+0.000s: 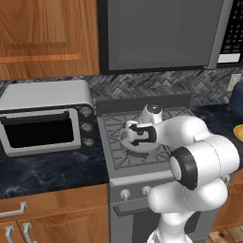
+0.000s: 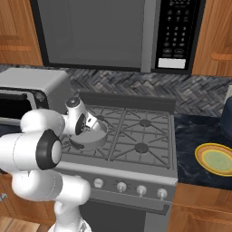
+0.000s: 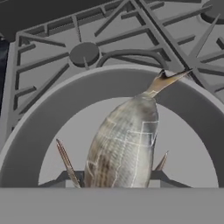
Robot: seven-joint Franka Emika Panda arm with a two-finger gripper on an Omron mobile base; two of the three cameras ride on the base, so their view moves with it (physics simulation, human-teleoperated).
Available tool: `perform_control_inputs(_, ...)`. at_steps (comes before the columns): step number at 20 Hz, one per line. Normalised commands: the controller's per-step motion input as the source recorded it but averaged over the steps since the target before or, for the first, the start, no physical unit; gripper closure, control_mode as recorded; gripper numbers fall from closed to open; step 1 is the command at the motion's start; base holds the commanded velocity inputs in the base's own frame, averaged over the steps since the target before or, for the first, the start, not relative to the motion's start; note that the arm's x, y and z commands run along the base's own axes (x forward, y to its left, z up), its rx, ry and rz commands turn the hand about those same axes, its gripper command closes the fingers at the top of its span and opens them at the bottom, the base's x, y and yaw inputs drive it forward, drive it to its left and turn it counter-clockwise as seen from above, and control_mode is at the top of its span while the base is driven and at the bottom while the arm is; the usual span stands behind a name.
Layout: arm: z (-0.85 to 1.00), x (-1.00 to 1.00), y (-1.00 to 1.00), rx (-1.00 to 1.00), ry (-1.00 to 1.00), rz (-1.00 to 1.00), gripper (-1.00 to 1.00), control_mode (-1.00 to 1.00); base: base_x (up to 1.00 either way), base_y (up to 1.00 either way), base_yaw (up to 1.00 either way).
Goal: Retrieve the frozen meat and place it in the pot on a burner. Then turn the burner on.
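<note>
Centre of the hand view: the pot (image 3: 52, 131) on the stove (image 2: 149, 136), with the frozen meat (image 3: 124, 144), a fish, hanging over its floor. The gripper (image 1: 141, 135) seems clamped on it, with the fingertips showing on either side. Released tilted, its tail could catch the rim.

Even, diffuse rendered light is seen throughout, with no glare and only faint shadows under the grate (image 3: 52, 48). Edges are rendered slightly soft and pixelated. A dull sheen is shown on the frozen meat (image 3: 122, 144).
</note>
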Motion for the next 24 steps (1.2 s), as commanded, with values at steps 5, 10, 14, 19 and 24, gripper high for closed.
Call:
perform_control_inputs(5, -0.03, 0.06, 0.0, 0.0, -0.03, 0.0, -1.0, -1.0, 0.0, 0.0, 0.0)
perform_control_inputs(10, 0.02, 0.0, 0.0, 0.0, 0.01, 0.0, -1.0, -1.0, 0.0, 0.0, 0.0)
perform_control_inputs(14, 0.71, -0.13, 0.03, 0.0, -0.1, 0.0, -1.0, -1.0, 0.0, 0.0, 0.0)
perform_control_inputs(19, 0.97, -0.8, 0.03, -0.01, -0.26, 0.0, -1.0, -1.0, 0.0, 0.0, 0.0)
perform_control_inputs(24, 0.49, -1.0, 0.0, -0.02, -0.09, 0.0, -1.0, -1.0, 0.0, 0.0, 0.0)
